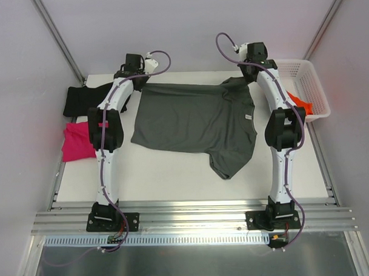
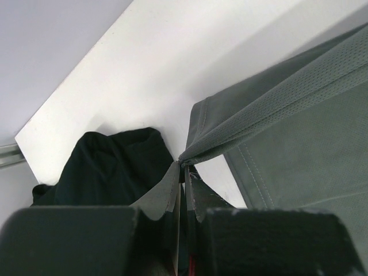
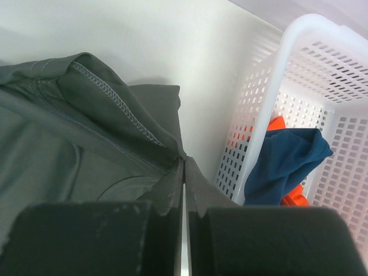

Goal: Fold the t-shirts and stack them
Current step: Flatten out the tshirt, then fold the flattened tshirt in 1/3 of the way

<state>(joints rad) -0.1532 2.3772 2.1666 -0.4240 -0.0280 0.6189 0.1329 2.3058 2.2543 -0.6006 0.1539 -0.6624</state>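
Spreading the dark grey t-shirt point(image 1: 193, 119) flat on the middle of the worktop point(image 1: 174, 181) looks to be the step in hand; the left gripper point(image 2: 184, 172) and right gripper point(image 3: 184, 169) each pinch its far edge; both arms stretch toward the far side; the fold next calls for drawing that edge evenly nearward.
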